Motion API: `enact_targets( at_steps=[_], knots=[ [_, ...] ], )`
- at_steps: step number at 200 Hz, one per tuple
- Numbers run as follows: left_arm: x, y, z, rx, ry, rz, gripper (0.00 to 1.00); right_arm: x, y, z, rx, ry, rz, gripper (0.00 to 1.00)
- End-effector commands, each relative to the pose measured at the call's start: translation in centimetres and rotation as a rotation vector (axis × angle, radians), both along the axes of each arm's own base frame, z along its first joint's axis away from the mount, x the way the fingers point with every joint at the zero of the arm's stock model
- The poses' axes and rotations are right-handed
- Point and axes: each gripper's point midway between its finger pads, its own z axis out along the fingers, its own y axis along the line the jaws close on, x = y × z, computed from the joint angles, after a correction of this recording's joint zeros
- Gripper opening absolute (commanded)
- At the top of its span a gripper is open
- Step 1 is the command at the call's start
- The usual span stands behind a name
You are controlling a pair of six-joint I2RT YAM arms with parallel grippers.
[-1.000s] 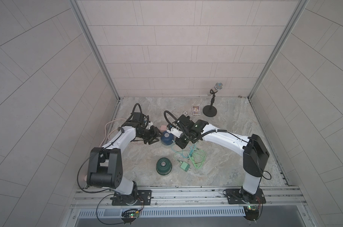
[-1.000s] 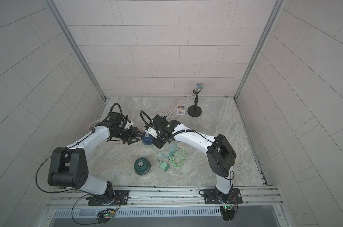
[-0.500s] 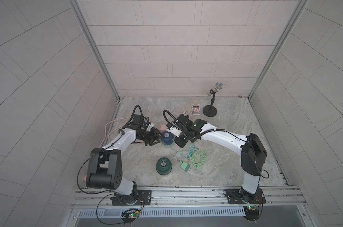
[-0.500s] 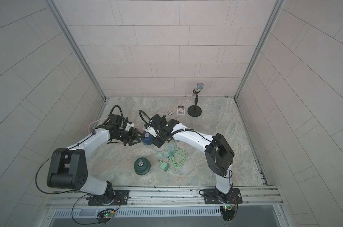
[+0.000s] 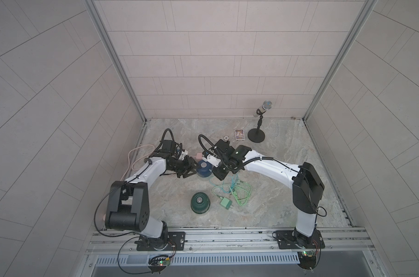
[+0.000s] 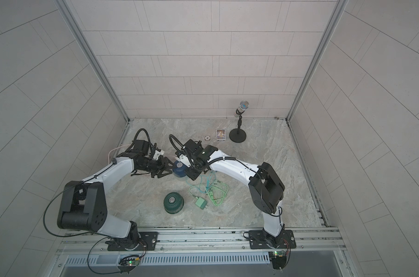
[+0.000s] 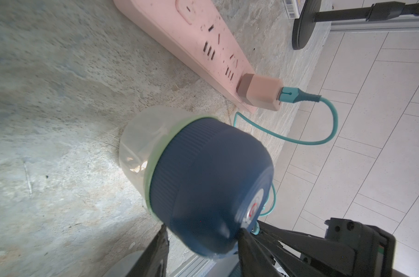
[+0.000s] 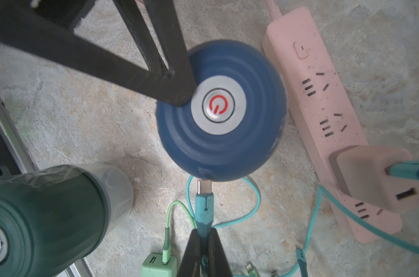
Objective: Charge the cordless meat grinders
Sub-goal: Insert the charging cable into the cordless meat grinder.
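The dark blue meat grinder (image 5: 203, 167) (image 6: 179, 167) stands on its clear cup mid-floor. My left gripper (image 5: 188, 167) (image 7: 203, 233) is shut on its dome (image 7: 210, 182), one finger by the silver power button (image 8: 218, 105). My right gripper (image 5: 218, 176) (image 8: 204, 230) is shut on a teal USB-C plug (image 8: 204, 203). The plug's metal tip sits just short of the dome's lower rim. The dark green meat grinder (image 5: 200, 202) (image 8: 35, 215) stands alone nearer the front rail.
A pink power strip (image 7: 203, 40) (image 8: 323, 96) lies behind the blue grinder and holds a pink adapter (image 8: 371, 177) with the teal cable. A green adapter (image 5: 225, 203) and tangled cables (image 5: 234, 191) lie at mid-floor. A microphone stand (image 5: 256, 138) and small box (image 5: 239, 134) are at the back.
The right arm has shifted slightly left, bringing the teal plug closer to the blue grinder. The left gripper has moved a little toward the front.
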Motion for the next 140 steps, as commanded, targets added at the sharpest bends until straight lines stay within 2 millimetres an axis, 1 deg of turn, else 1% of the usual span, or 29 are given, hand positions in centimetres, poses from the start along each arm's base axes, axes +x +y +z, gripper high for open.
enact_targets(
  at_steps=[1,42,75,96,140],
  knots=[
    [-1.86,0.74,-2.46,0.069,0.091,0.006,0.48,-0.16,0.43,-0.63,-0.019,0.005,0.022,0.07],
    [-1.90,0.64,-2.49,0.065,0.094,0.003,0.48,-0.06,0.63,-0.81,-0.026,-0.002,0.026,0.07],
    [-2.08,0.62,-2.67,0.068,0.099,0.001,0.48,0.27,0.64,-0.08,-0.029,-0.034,0.023,0.06],
    [-2.06,0.66,-2.73,0.069,0.102,0.003,0.48,0.29,0.58,0.03,-0.049,-0.057,0.031,0.06],
    [-2.09,0.60,-2.71,0.066,0.101,0.000,0.48,0.29,0.46,-0.35,-0.110,-0.099,0.031,0.05]
  ],
)
